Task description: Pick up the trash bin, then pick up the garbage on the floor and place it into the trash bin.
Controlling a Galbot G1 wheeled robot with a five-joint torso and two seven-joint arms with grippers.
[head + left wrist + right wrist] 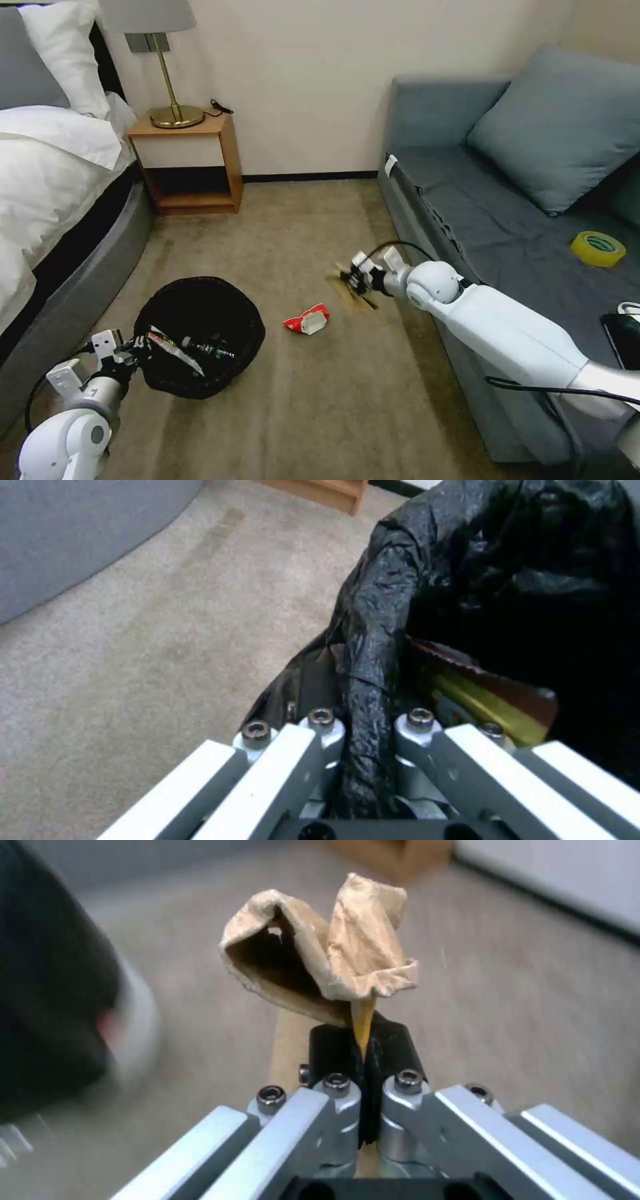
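The left end effector (363, 730) is clamped on the rim of the bin (200, 333), above the floor. The right end effector (363, 1060) is clamped on the brown paper (320, 965), held above the carpet (300, 220) near the sofa (507, 233). The red packet (307, 319) lies on the carpet between them.

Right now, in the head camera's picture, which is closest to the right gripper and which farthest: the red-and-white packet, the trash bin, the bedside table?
From the right gripper, shut on the brown paper piece:
1. Red-and-white packet, on the carpet just beside it.
2. Trash bin, farther left, held by the left gripper.
3. Bedside table, against the far wall.
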